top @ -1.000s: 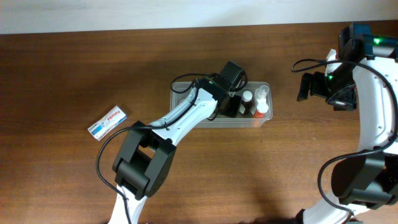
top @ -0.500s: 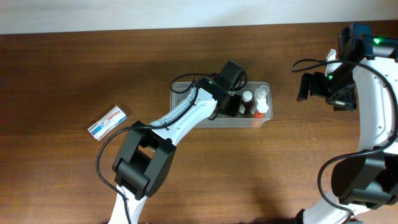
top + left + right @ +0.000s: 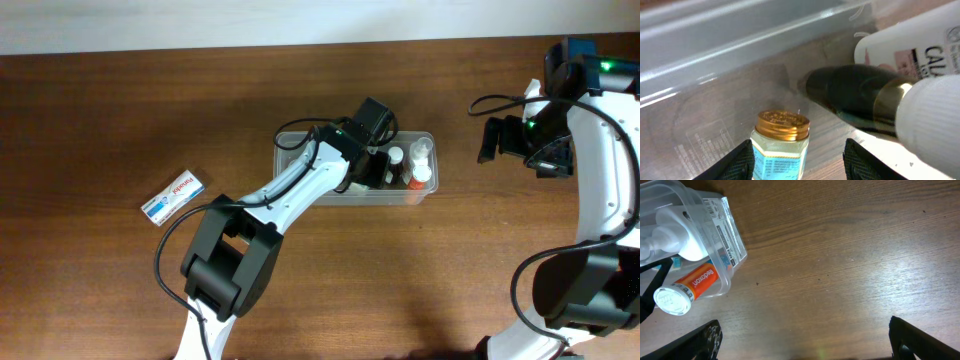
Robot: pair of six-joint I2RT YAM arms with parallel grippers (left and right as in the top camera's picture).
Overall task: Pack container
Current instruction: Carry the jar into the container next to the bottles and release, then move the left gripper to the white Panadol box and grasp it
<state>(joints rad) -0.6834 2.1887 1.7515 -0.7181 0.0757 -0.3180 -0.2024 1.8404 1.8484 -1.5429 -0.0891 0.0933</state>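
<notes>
The clear container (image 3: pixel 300 145) sits mid-table in the overhead view. My left gripper (image 3: pixel 372 165) reaches into it. In the left wrist view the left gripper (image 3: pixel 799 162) is open, with a small gold-lidded jar with a blue label (image 3: pixel 781 142) lying on its side between the fingers, close to the left finger (image 3: pixel 742 162). A dark bottle with a white cap (image 3: pixel 850 97) and a white bottle (image 3: pixel 910 45) lie beside it. My right gripper (image 3: pixel 492 140) is open and empty over bare table to the right of the container (image 3: pixel 725 235), which holds an orange tube (image 3: pixel 690 287) and a white spray bottle (image 3: pixel 670 235).
A small white and blue box (image 3: pixel 174 197) lies on the table far left of the container. The table's back edge meets a white wall along the top of the overhead view.
</notes>
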